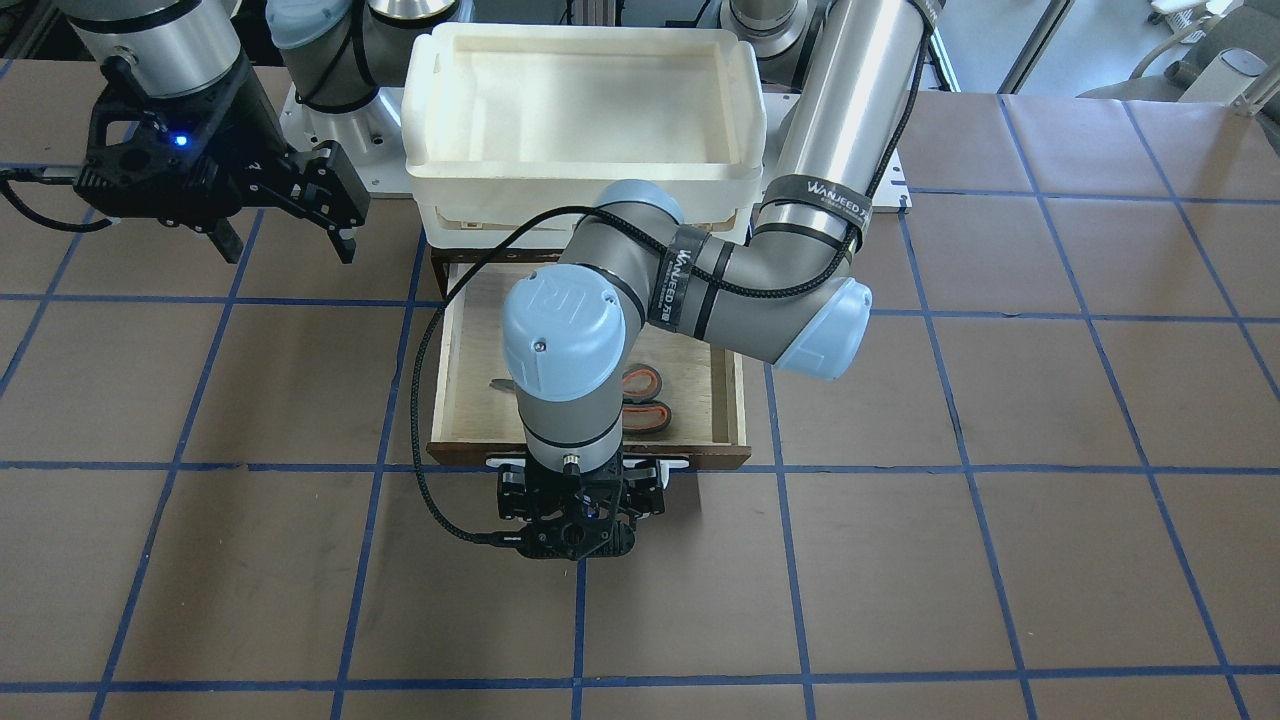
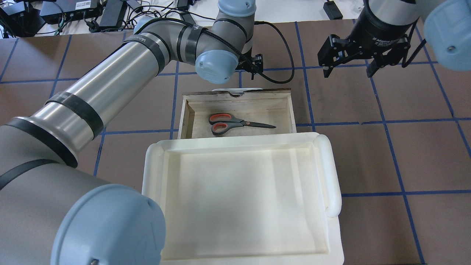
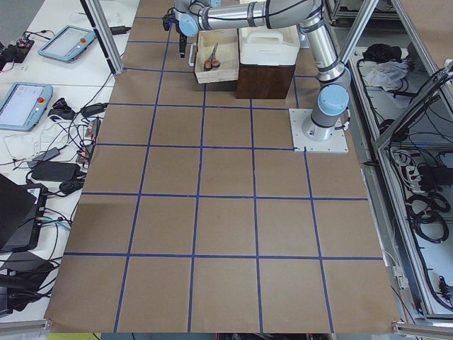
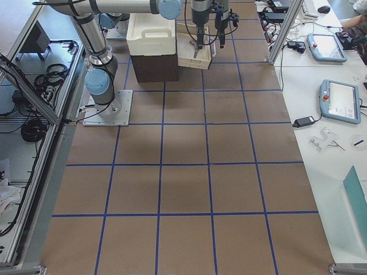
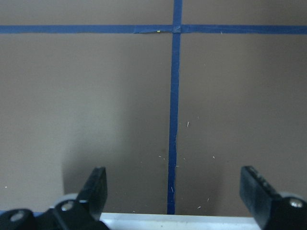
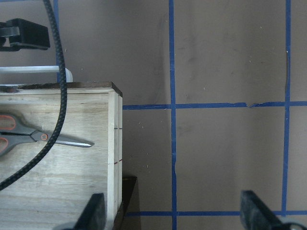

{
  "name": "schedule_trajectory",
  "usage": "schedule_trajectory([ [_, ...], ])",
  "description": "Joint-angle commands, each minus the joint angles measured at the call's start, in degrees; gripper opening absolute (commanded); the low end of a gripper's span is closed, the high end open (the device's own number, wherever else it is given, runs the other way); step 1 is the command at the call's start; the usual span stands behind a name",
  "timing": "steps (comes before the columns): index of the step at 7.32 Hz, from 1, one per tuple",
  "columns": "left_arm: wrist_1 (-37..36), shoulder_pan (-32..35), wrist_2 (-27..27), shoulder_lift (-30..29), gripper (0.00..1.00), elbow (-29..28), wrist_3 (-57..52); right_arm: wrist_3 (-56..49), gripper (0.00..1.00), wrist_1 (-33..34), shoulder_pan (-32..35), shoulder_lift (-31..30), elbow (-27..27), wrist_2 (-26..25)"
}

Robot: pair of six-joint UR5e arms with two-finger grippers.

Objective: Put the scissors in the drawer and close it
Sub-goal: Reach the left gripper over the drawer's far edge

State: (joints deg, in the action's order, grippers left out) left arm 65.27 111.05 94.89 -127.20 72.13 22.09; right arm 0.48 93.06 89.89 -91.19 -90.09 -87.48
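Scissors (image 1: 646, 400) lie inside the open drawer (image 1: 735, 395) in the front view, their middle hidden under the left arm (image 1: 565, 350). The left jaws hang at the white handle (image 1: 682, 464), and the right jaws hover wide and empty off to one side above the desk (image 1: 1000, 400). Overhead, the scissors rest flat on the plywood, so the first half looks done and only closing is left. The left wrist view shows the left jaws spread wide, gripping nothing, with the handle cut off at the bottom edge; contact cannot be told. The right wrist view shows wide jaws beside the drawer's corner. The side views also show the scissors in the open drawer.
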Motion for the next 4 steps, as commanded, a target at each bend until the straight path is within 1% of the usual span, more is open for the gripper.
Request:
schedule_trajectory([
  [1, 0.3, -0.2, 0.1, -3.1, 1.00, -1.4, -0.6, 0.2, 1.00, 0.5, 1.0, 0.7, 0.1, -0.2],
  [2, 0.4, -0.4, -0.1, -4.0, 1.00, -2.4, -0.6, 0.1, 1.00, 0.6, 1.0, 0.7, 0.0, -0.4],
  [3, 0.6, -0.6, -0.2, -4.6, 1.00, -2.6, -0.7, 0.1, 1.00, 0.8, 1.0, 0.7, 0.0, -4.8],
  [4, 0.6, -0.7, -1.3, -5.0, 1.00, -2.6, -1.0, 0.1, 1.00, 0.7, 1.0, 0.8, 0.0, -5.5],
])
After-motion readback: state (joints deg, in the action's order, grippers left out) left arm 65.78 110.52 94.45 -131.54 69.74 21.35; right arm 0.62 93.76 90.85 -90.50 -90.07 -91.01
